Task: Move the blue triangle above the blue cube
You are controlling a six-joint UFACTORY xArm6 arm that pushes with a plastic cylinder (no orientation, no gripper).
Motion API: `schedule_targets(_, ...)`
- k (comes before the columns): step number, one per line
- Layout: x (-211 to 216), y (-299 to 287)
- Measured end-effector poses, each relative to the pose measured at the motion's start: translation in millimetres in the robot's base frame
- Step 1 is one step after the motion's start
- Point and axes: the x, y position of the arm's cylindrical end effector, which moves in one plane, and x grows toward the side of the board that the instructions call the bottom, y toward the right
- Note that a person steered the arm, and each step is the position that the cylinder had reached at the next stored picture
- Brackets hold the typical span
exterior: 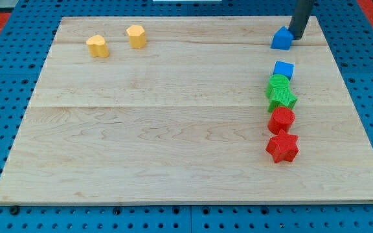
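The blue triangle lies near the board's top right edge. My tip touches its right side, the dark rod rising out of the view's top. The blue cube sits below the triangle, about a block's width of bare wood between them. The cube heads a column of blocks running down the view's right.
Below the blue cube come a green cylinder, a green star, a red cylinder and a red star, packed close. Two yellow blocks sit at the top left. The wooden board lies on a blue pegboard.
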Motion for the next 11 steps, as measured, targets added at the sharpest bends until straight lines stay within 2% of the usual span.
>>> schedule_targets(2,29.2,-47.3)
schedule_targets(3,12.1,-23.8)
schedule_targets(4,-14.9,-34.5)
schedule_targets(6,4.6,-98.9)
schedule_targets(11,24.2,-21.0)
